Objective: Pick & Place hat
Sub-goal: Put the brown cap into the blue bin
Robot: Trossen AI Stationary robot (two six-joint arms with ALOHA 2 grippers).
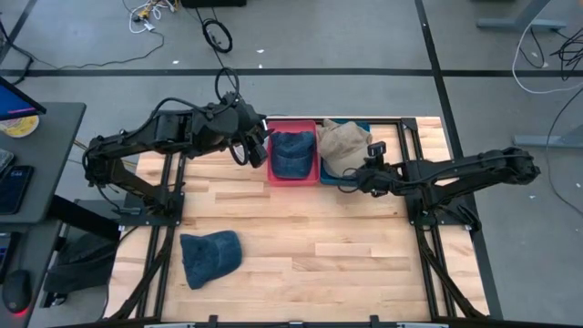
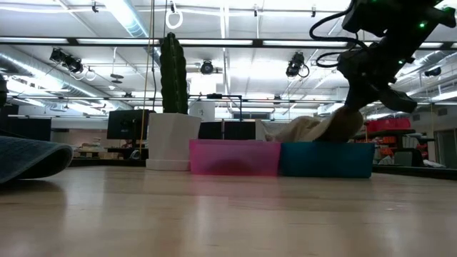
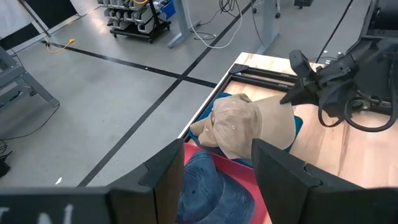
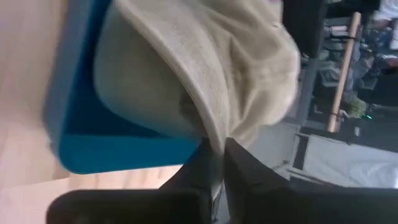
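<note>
Tan hat [image 4: 205, 74], crumpled, brim pinched by right tool [image 4: 216, 163].

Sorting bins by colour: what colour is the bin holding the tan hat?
Blue bin, clearest in the right wrist view, under the tan hat.

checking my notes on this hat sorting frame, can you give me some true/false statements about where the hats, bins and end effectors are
1. The tan hat sits in the blue bin. True.
2. The right end effector is open and clear of the tan hat. False: it is shut on the hat's edge.
3. A blue denim hat lies in the pink bin. True.
4. The table holds no hat outside the bins. False: a second denim hat lies near its front left.
5. The left end effector holds a hat. False: it hangs open above the pink bin, empty.
</note>
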